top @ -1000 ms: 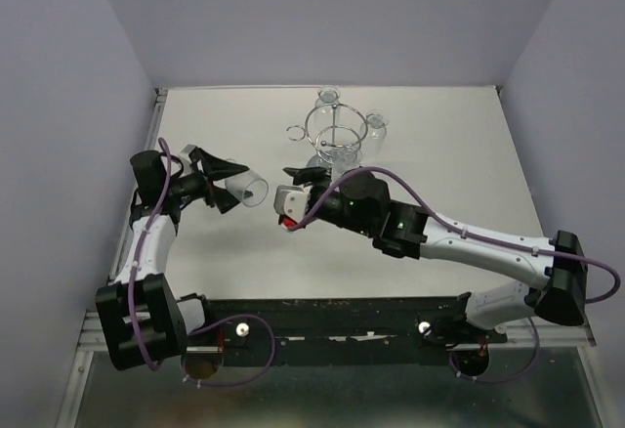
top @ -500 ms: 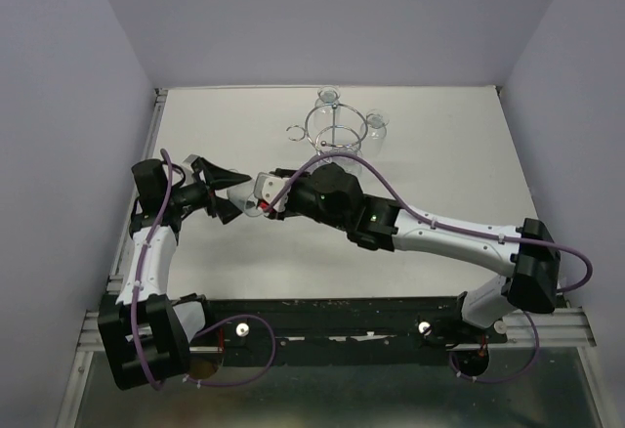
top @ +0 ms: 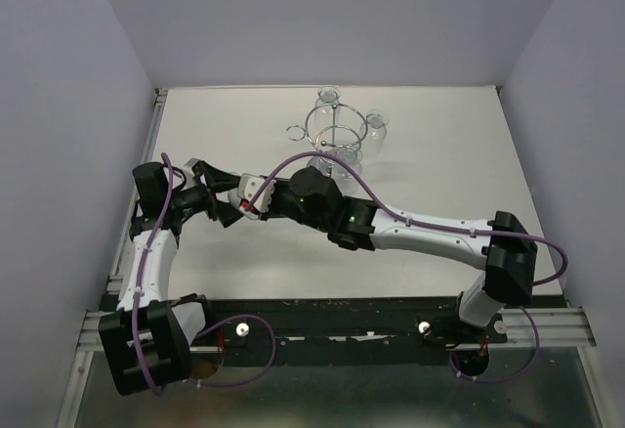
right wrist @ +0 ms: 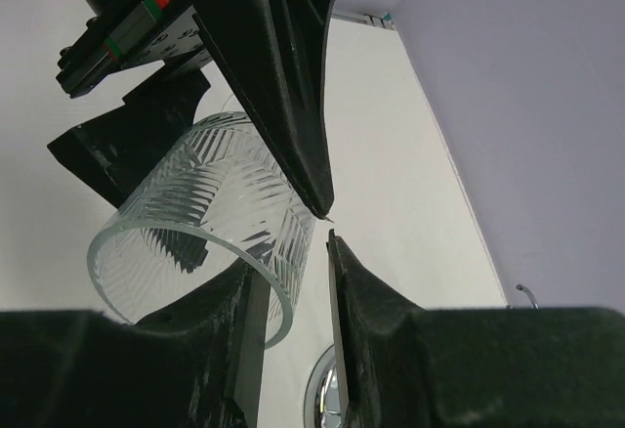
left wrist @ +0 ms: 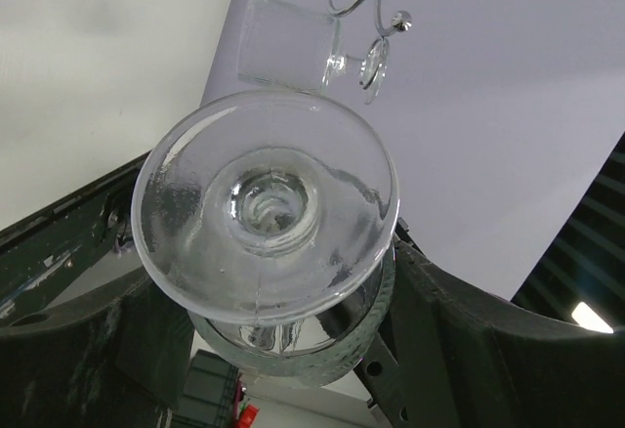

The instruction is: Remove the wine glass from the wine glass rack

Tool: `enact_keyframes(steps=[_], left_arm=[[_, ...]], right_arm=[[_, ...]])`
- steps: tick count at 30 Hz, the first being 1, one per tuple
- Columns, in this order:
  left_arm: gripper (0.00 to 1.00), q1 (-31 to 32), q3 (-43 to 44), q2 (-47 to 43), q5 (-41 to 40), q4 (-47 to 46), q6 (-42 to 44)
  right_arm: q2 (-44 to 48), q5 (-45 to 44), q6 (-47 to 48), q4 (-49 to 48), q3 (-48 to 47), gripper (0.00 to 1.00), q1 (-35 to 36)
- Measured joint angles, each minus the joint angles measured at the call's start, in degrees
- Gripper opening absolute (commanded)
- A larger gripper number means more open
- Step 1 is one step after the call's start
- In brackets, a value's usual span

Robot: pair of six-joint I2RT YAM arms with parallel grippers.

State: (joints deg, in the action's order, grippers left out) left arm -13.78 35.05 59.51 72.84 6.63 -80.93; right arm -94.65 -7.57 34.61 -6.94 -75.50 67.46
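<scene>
Your left gripper (top: 234, 196) holds the glass (right wrist: 210, 223) sideways, well off the rack (top: 334, 135), its axis pointing mouth-first at your right gripper (right wrist: 293, 257). The right jaws stand narrow, straddling the rim wall, not yet pinching it.

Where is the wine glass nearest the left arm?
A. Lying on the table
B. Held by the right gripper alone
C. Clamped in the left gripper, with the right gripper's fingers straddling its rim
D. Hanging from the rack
C: the left gripper clamps the bowl of the wine glass, away from the wine glass rack, and the right gripper has one finger on each side of the rim.
</scene>
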Motion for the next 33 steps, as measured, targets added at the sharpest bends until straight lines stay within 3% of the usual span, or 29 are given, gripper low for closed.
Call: enact_keyframes(steps=[10, 11, 14, 15, 16, 18, 21, 33], left_arm=[[0.00, 0.0, 0.0, 0.1, -0.7, 1.6, -1.6], [0.00, 0.0, 0.0, 0.1, -0.8, 1.9, -1.7], [0.00, 0.0, 0.0, 0.1, -1.0, 2.6, -2.6], [0.02, 0.0, 0.0, 0.1, -1.1, 2.8, -2.9], [0.14, 0.0, 0.0, 0.1, -1.2, 3.1, -3.0], [0.51, -0.1, 0.0, 0.1, -1.3, 3.5, -3.2], [0.98, -0.1, 0.0, 0.1, -1.4, 3.5, -3.2], [0.99, -1.2, 1.4, 0.1, -1.9, -0.2, -0.3]], right_arm=[[-1.3, -3.3, 0.4, -2.8, -0.1, 0.38, 0.5], [-1.4, -3.7, 0.4, -3.1, -0.1, 0.35, 0.5], [-1.6, -4.4, 1.0, -3.8, 0.0, 0.03, 0.7], [-1.6, -4.7, 1.3, -3.9, 0.2, 0.01, 0.9], [-1.7, -5.2, 1.7, -4.3, 0.4, 0.01, 1.1], [-1.8, -5.7, 2.0, -4.4, 0.4, 0.01, 1.2], [-1.8, -5.8, 2.1, -4.4, 0.4, 0.01, 1.2], [4.5, -7.2, 1.2, -3.0, 2.9, 0.01, 0.0]])
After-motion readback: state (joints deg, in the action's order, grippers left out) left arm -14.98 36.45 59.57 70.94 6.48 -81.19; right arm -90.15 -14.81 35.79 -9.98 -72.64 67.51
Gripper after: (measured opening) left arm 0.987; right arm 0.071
